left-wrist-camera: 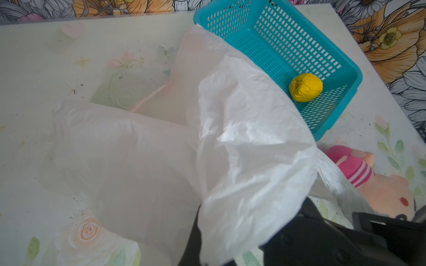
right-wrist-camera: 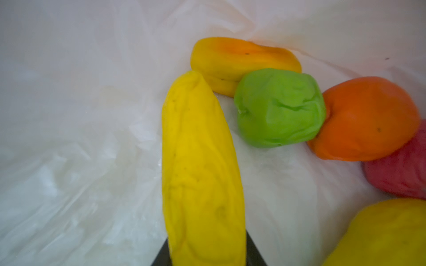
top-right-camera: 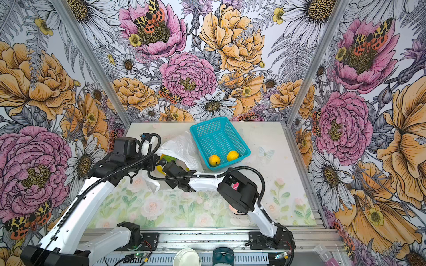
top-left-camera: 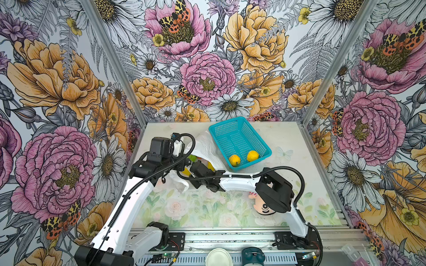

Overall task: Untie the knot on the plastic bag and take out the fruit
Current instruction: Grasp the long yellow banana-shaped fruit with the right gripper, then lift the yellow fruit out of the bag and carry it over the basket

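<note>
The plastic bag [top-left-camera: 205, 147] is lying on the tabletop [top-left-camera: 207, 214], just beside the teal basket [top-left-camera: 253, 161], with its mouth being turned toward the arms. No knot is being shown in any view. The mouth is gaping, so the untying is being judged done.

The left gripper [top-left-camera: 185, 164] is being held at the bag's mouth. Its jaws are being clamped together, apparently on the bag's upper rim: in the left wrist view the film is being lifted like a tent from the jaw area. The likely purpose is that the opening is being propped so the other arm can be let in.

The right gripper [right-wrist-camera: 208, 254] is being held inside the bag. Its jaws are being pressed against both sides of a long yellow fruit [right-wrist-camera: 200, 161], near one end.

Loose on the bag's floor, clustered and touching, are being noted:
- a yellow-orange fruit [right-wrist-camera: 242, 57]
- a green fruit [right-wrist-camera: 279, 108]
- an orange fruit [right-wrist-camera: 366, 119]
- a red fruit [right-wrist-camera: 401, 170]

Another yellow fruit [right-wrist-camera: 380, 235] is lying nearer the camera.

One round yellow fruit [top-left-camera: 234, 159] and its twin [top-left-camera: 252, 156] are lying at the basket's near wall, so the basket is being judged the drop-off place.

A plush doll [top-left-camera: 265, 207] is lying partly hidden under the right arm and is being judged no part of the job.

Step in hand, as judged: the long fruit is being taken out, while most of the fruit is lying in the bag.
</note>
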Robot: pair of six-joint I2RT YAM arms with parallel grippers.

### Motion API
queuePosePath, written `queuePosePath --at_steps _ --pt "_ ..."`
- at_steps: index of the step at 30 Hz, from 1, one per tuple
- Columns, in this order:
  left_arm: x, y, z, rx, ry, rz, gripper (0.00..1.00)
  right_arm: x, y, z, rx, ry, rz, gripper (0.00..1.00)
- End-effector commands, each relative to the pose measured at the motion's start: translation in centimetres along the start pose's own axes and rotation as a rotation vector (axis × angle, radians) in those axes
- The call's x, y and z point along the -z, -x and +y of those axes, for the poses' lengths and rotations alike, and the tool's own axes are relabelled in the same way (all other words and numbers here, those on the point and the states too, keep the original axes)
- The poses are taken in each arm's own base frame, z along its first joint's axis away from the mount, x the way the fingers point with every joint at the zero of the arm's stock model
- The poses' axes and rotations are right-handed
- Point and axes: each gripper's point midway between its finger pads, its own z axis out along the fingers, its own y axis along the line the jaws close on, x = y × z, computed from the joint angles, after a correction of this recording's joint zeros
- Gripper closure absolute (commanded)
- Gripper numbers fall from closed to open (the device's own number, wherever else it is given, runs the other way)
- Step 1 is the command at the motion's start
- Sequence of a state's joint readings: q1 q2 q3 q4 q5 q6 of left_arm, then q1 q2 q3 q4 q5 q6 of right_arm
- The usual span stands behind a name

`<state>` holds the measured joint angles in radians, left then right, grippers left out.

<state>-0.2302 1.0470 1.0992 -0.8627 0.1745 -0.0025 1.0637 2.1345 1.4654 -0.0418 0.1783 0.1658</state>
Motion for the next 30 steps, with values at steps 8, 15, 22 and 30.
queuePosePath --at_steps 8,15,22,30 --pt "-0.3 -0.1 0.4 0.017 0.011 -0.004 1.0 10.5 7.3 1.2 0.009 0.067 -0.382 0.65" --pt "-0.4 -0.1 0.6 0.021 0.019 -0.002 1.0 16.6 8.4 2.4 0.057 0.077 -0.498 0.65" --pt "-0.3 -0.2 0.7 0.02 0.023 -0.002 1.0 22.0 8.9 2.7 0.057 0.106 -0.599 0.65" --pt "-0.3 -0.3 0.6 0.01 0.03 -0.003 1.0 24.8 8.7 0.0 0.041 -0.008 -0.654 0.66"
